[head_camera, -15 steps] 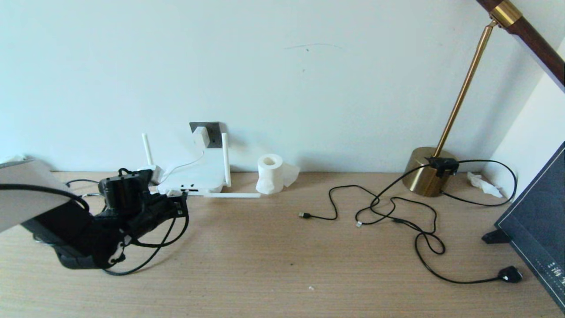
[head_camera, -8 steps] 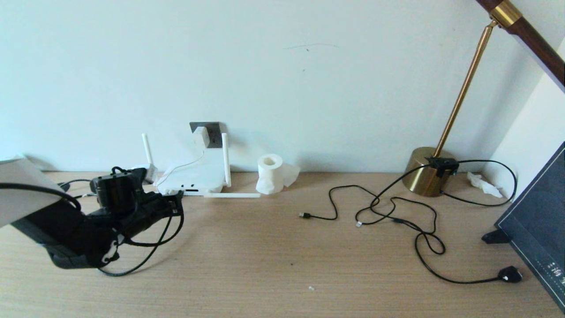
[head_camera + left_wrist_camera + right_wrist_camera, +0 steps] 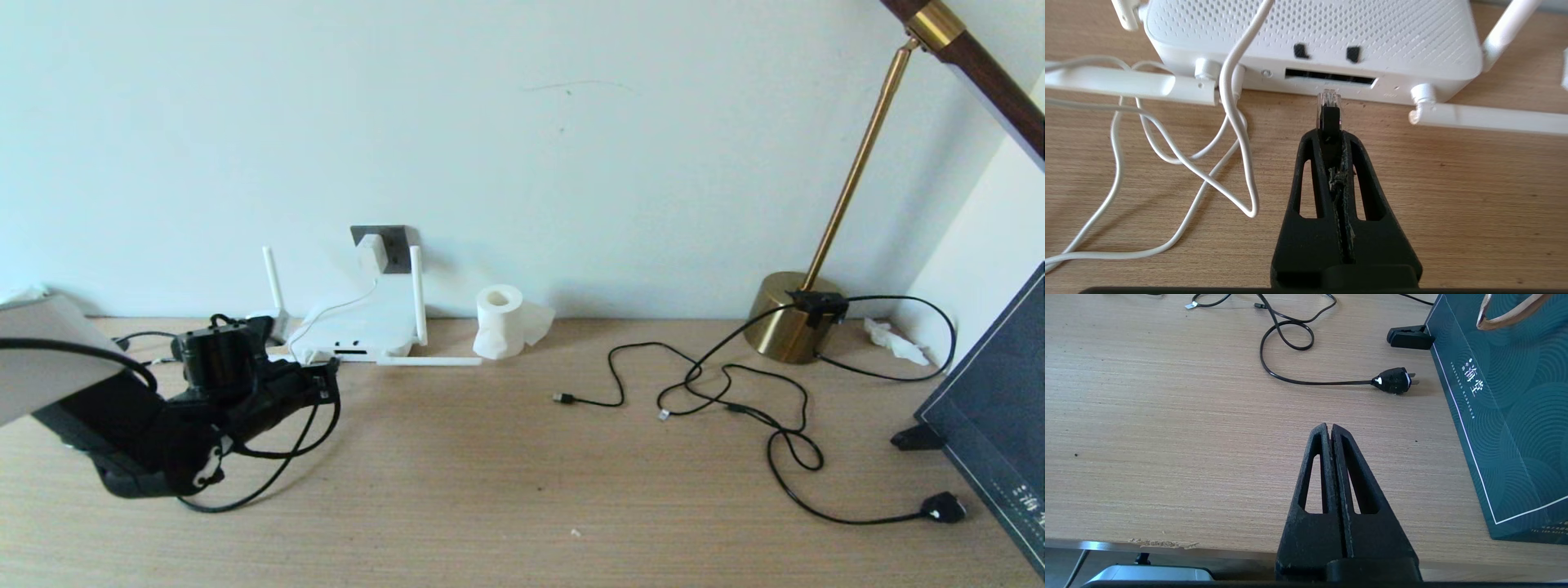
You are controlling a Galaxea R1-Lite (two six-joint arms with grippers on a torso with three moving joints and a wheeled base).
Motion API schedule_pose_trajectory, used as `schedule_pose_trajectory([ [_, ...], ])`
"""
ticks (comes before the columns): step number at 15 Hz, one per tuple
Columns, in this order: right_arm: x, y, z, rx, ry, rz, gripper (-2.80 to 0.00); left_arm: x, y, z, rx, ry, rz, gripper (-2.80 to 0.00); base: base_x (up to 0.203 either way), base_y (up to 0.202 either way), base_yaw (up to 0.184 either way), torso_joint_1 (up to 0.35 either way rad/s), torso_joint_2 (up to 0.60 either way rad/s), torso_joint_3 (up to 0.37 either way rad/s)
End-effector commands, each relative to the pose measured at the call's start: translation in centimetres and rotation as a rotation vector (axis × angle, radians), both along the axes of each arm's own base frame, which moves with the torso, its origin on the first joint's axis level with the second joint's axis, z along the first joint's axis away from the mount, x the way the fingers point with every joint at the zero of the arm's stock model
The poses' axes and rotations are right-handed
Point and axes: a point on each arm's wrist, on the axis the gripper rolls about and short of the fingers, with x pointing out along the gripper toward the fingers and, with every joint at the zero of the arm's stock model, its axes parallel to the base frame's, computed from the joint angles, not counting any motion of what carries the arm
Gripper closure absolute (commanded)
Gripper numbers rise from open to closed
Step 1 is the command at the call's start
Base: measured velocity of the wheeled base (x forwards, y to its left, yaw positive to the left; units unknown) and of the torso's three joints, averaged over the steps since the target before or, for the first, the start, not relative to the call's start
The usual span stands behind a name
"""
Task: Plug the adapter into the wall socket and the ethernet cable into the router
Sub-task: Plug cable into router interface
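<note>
Gripping the ethernet cable (image 3: pixel 1329 118) by its plug, the left pincer (image 3: pixel 1329 136) sits low over the worktop (image 3: pixel 522 490), just in front of the router (image 3: pixel 1310 36). Fingers clenched on the black plug body; clear tip sticks out past them. Tip is right at the router's dark port slot (image 3: pixel 1329 77), lined up with it, apparently just short of the opening. Can't tell from the wrist view whether it touches the edge.

Router lies flat on the worktop against the wall, port edge facing the pincer. One antenna (image 3: pixel 1490 118) lies flat along the worktop beside the port edge; another antenna (image 3: pixel 417 294) stands upright at the router's far side. A white cord (image 3: pixel 1237 134) is plugged into the router just beside the port slot and loops loosely over the wood next to it.

Adapter (image 3: pixel 371 251) is seated on the wall socket (image 3: pixel 392 245), on the wall directly above and behind the router; its cord drops down to the router.

Tissue roll (image 3: pixel 500 320) stands just beside the router, next to the wall. Well apart from the router: loose black cables (image 3: pixel 735 392) and a brass lamp base (image 3: pixel 788 318).

Right pincer (image 3: pixel 1329 430) is parked near the worktop's front edge, far from the router, fingers pressed together on nothing. Near it a bulky black plug (image 3: pixel 1392 380) and a dark green bag (image 3: pixel 1506 416).
</note>
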Motion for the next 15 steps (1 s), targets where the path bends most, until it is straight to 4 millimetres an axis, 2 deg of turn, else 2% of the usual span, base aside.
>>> schedule_pose_trajectory([
  [1,0.01,0.00,-0.01,-0.001,0.003,0.001,0.00,0.16,0.01,-0.54,-0.001,0.007,0.000,0.00,0.000,0.000,0.000,0.000,0.00,0.000],
  [15,0.01,0.00,-0.01,-0.001,0.003,0.001,0.00,0.12,0.13,-0.52,0.000,0.008,0.002,0.00,0.000,0.000,0.000,0.000,0.00,0.000],
])
